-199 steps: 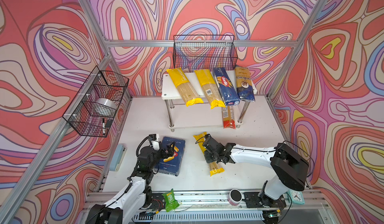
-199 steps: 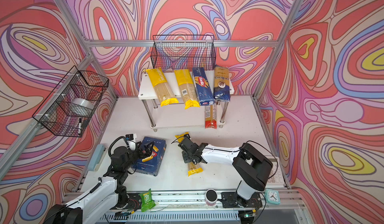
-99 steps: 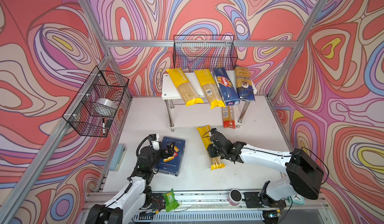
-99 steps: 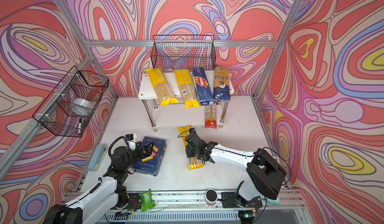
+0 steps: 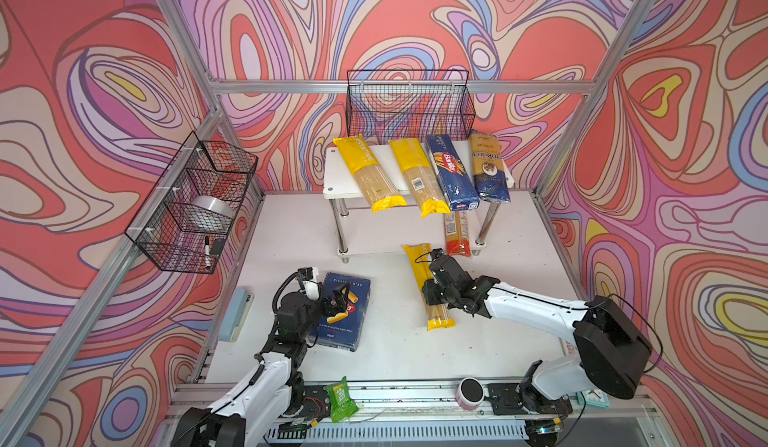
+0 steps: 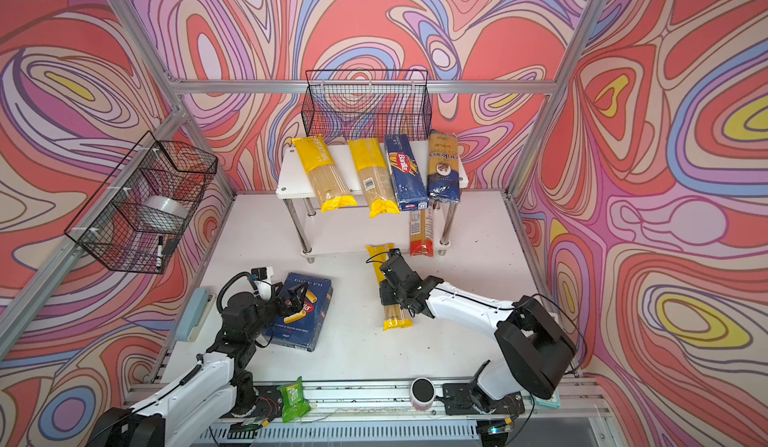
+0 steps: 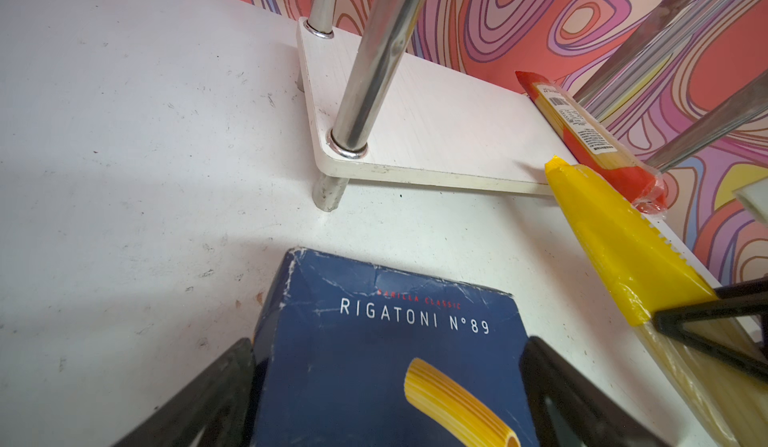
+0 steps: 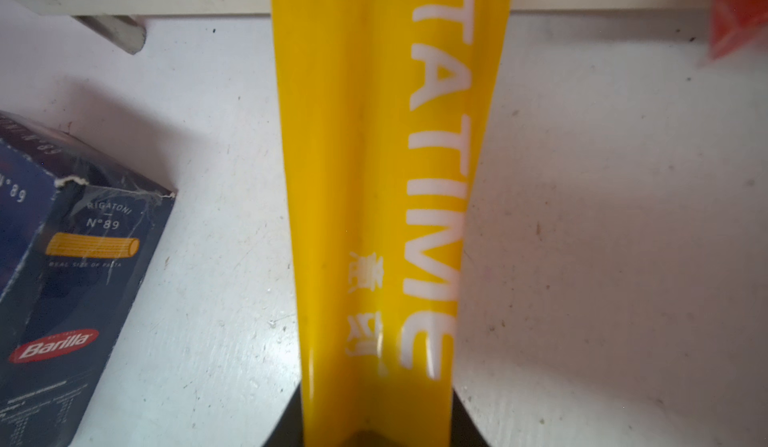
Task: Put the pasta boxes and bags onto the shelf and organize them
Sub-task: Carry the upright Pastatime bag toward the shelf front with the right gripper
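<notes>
Centre frame: likely limp, slick bag (image 5: 417, 260) pinched at mid-length by right gripper (image 5: 430, 289); lower left, left gripper (image 5: 338, 299) spread wide over stiff box (image 5: 350, 325).

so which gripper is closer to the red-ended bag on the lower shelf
Right. The right gripper, shut on a yellow-ended bag, is just beside the front end of the red-ended bag; the left gripper is over the rigatoni box, much farther away.

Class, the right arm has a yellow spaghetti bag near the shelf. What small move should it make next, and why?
Probably slide the yellow bag forward onto the lower board. The right gripper is shut on it, its tip meets the board's front edge, and bare board lies beside the red bag.
</notes>
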### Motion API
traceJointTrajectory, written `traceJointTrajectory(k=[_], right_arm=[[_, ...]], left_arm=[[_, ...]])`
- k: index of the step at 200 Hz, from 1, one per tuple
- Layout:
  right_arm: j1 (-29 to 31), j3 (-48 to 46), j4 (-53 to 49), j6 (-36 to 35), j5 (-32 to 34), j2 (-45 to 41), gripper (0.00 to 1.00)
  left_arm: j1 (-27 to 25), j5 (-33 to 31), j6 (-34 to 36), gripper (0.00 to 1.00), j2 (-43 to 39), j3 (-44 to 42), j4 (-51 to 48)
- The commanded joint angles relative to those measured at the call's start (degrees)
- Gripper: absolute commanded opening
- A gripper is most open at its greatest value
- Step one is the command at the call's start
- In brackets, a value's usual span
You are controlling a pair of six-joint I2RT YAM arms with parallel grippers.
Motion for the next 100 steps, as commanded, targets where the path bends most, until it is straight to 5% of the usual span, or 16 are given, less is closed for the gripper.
traceJointTrajectory(k=[1,100], right_arm=[[-0.4,3.3,5.5,-1.2,0.3,-3.0,0.0],[-3.0,10.5,5.4,-0.4,1.5,2.3,0.0]], left_arm=[[-0.6,0.6,0.3,1.0,0.1,0.5,-0.7],[-0.6,0.4,0.3,1.0,0.1,0.5,-0.8]])
